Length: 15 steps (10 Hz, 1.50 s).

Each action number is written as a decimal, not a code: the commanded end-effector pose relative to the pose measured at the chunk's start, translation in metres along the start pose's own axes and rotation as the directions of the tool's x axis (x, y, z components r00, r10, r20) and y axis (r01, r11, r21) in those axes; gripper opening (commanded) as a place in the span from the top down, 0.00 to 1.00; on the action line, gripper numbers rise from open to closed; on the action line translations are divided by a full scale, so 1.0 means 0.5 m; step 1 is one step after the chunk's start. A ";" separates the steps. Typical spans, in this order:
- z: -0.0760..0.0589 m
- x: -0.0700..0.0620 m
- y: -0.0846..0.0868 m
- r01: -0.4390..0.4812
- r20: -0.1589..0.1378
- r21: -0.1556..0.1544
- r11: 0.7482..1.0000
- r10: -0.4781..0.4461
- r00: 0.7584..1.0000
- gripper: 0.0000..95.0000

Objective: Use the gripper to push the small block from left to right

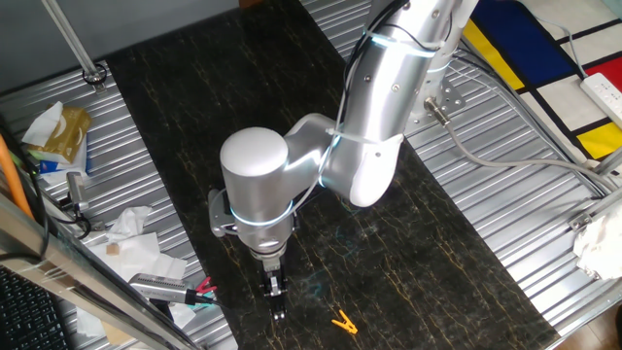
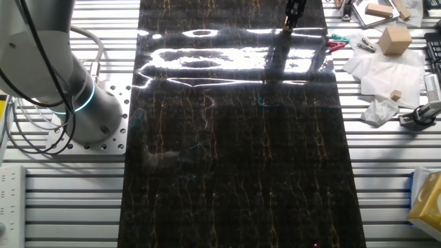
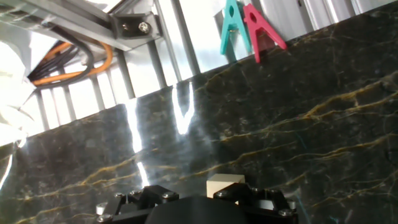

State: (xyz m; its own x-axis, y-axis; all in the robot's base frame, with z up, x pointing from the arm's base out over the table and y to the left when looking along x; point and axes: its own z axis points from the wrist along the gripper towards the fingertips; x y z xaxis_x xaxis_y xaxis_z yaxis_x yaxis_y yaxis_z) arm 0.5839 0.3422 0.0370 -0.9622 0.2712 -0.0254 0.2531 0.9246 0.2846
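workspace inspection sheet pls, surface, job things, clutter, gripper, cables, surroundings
surface: dark marble-look slab with gold veins, glare streaks, on a ribbed metal table
job's things: small block, pale tan, just ahead of the gripper in the hand view; partly visible in one fixed view
clutter: yellow clip on the slab; teal clip and red clip at the slab edge; crumpled tissue, wooden blocks off the slab
gripper: gripper low over the slab near the edge; open
cables: grey cables behind the arm base; orange and black cables under the frame
surroundings: power strip, colourful mat
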 end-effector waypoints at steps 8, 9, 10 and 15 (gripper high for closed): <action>-0.002 -0.001 0.015 0.015 -0.001 0.008 1.000 -0.015 1.000 0.20; -0.002 -0.001 0.015 0.039 0.000 0.021 0.999 -0.039 0.999 0.20; -0.002 -0.001 0.014 0.069 0.000 0.042 0.997 -0.069 0.998 0.20; 0.002 0.006 -0.013 0.213 0.001 0.131 0.968 -0.215 0.977 0.40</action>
State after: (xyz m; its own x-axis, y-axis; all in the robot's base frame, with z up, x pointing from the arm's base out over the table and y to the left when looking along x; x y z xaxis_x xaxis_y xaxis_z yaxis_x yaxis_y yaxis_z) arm 0.5798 0.3381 0.0355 -0.9934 0.0795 -0.0828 0.0661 0.9861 0.1527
